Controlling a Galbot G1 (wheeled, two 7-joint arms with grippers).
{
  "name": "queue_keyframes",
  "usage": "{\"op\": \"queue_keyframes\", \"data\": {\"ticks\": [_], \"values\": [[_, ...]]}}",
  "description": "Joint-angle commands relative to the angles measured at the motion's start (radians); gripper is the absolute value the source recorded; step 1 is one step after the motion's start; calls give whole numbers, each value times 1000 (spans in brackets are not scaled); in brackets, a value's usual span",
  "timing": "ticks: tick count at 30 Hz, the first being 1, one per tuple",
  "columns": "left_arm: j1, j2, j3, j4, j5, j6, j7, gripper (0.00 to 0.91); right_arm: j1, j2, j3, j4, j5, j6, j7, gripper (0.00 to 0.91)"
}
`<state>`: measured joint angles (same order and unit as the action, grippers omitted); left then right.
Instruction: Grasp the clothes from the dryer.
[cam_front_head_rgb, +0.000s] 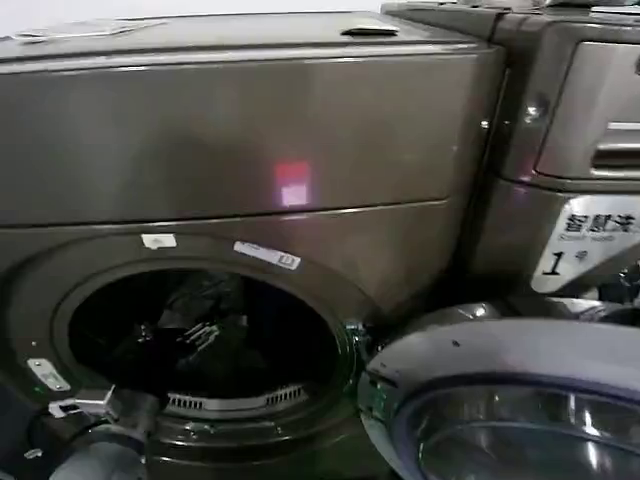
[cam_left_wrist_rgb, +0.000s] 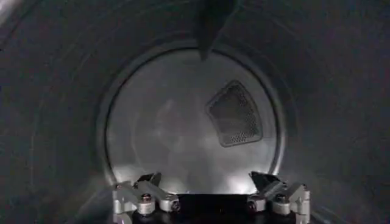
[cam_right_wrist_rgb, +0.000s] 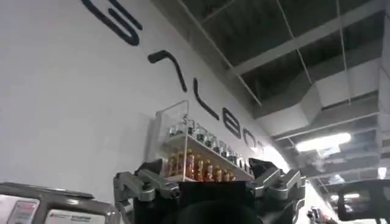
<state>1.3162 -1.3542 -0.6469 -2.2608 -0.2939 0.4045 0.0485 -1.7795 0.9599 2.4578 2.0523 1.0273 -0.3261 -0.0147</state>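
We see a bronze-grey dryer cabinet of brushed metal (cam_front_head_rgb: 250, 130), satin and smooth, catching a pink glint. White paper stickers (cam_front_head_rgb: 266, 254) sit on the cabinet just above the round opening. Inside that opening lies dark crumpled cloth (cam_front_head_rgb: 205, 335), matt with faint sheen. The smooth dull-grey metal drum wall (cam_left_wrist_rgb: 55, 115) surrounds a paler back plate bearing a fine mesh vent (cam_left_wrist_rgb: 234, 114). Beside the cabinet, the open round door (cam_front_head_rgb: 510, 410) has a glossy glass bowl.

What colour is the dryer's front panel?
Dark bronze-grey metallic; the dryer shows best in the head view.
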Motion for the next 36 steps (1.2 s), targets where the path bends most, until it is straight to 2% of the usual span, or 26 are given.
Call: {"op": "queue_keyframes", "data": {"ticks": [1, 4, 8, 12, 15, 29, 36], "values": [[-64, 3, 5, 61, 33, -23, 22, 907, -4, -1, 8, 4, -36, -2, -5, 907], [-136, 8, 35, 137, 44, -55, 8, 907, -9, 2, 21, 15, -52, -4, -8, 907], [-254, -5, 80, 283, 60, -60, -8, 907, -33, -3, 47, 13, -68, 5, 22, 907], [-392, -19, 134, 467, 41, -69, -37, 907, -43, -7, 70, 7, -56, 30, 3, 907], [-521, -20, 195, 604, 29, -137, -61, 907, -44, -7, 77, 7, -42, 33, 1, 907], [-835, -34, 228, 1071, 173, -266, -43, 907, -42, 1, 77, 7, -23, 45, -11, 907], [-992, 30, 354, 1288, 221, -214, 81, 907, -46, -4, 90, -9, -13, 46, -22, 907]]}}
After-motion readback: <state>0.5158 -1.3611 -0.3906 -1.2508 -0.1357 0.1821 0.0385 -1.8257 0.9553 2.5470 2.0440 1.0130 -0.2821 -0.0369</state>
